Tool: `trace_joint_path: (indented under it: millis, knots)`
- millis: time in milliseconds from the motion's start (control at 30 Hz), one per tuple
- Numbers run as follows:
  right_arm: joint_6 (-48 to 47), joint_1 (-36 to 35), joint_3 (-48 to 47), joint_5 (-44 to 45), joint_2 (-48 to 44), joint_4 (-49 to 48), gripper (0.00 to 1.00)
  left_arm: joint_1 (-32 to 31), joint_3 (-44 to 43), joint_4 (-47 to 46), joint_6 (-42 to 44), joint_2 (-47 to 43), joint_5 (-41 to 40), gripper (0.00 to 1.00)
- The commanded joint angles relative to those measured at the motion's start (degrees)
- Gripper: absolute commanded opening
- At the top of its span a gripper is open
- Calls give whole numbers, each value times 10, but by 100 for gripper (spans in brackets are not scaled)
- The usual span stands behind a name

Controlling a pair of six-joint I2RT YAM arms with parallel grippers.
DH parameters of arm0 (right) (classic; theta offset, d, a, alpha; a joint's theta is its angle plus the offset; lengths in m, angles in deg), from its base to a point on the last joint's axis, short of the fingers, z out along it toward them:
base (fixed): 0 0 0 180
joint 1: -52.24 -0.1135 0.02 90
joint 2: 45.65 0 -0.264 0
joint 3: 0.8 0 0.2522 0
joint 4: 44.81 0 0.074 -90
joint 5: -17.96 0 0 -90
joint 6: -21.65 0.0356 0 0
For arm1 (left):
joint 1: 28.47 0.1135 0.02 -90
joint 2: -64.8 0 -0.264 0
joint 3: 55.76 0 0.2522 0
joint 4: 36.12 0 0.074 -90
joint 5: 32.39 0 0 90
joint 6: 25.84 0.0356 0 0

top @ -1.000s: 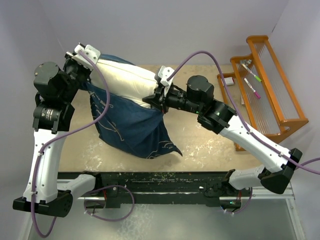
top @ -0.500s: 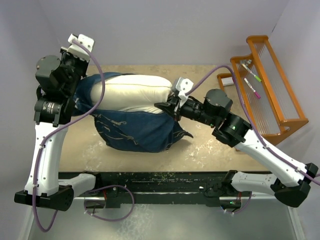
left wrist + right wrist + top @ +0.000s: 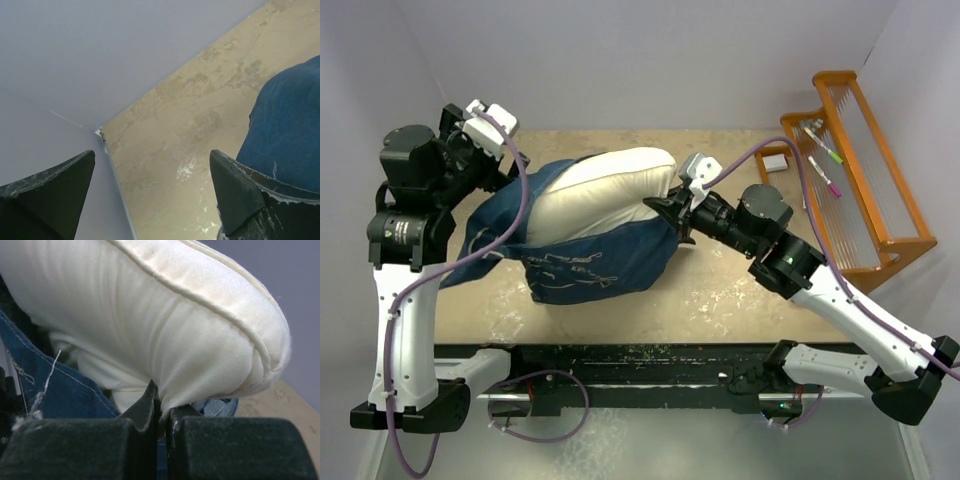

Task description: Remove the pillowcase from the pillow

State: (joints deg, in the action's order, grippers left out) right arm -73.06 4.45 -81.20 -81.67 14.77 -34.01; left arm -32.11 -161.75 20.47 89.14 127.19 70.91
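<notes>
The cream pillow point(image 3: 605, 185) lies tilted across the table's middle, its right end and top bare. The navy pillowcase point(image 3: 590, 255) with white drawings sags around its left end and front. My right gripper point(image 3: 667, 211) is shut on a pinch of the pillow's point(image 3: 165, 325) lower right end, with blue pillowcase point(image 3: 60, 385) just below and to the left; its jaws point(image 3: 162, 407) are pressed together on the cream fabric. My left gripper point(image 3: 510, 158) hovers at the back-left, beside the pillowcase's edge. Its jaws point(image 3: 152, 165) stand wide open over bare table, with blue cloth point(image 3: 290, 130) beside the right finger.
An orange wooden rack point(image 3: 880, 200) holding markers point(image 3: 825, 150) stands at the right edge, a small white object point(image 3: 777, 160) beside it. Grey walls close the table's back and sides, and the back-left corner point(image 3: 100, 132) is near the left gripper.
The left gripper has opened and let go of the pillowcase, which has slumped onto the table. The right gripper has carried the pillow's end a little to the right.
</notes>
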Motion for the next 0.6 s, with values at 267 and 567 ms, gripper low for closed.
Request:
trace_joint_path:
  millis: [267,567]
  knots:
    - [-28,43,-93,-15,32,-55,0,3,-118,330,253,37,216,99]
    - [-38,44,-114,0,62,-21,0,3,-45,201,263,-23,121,98]
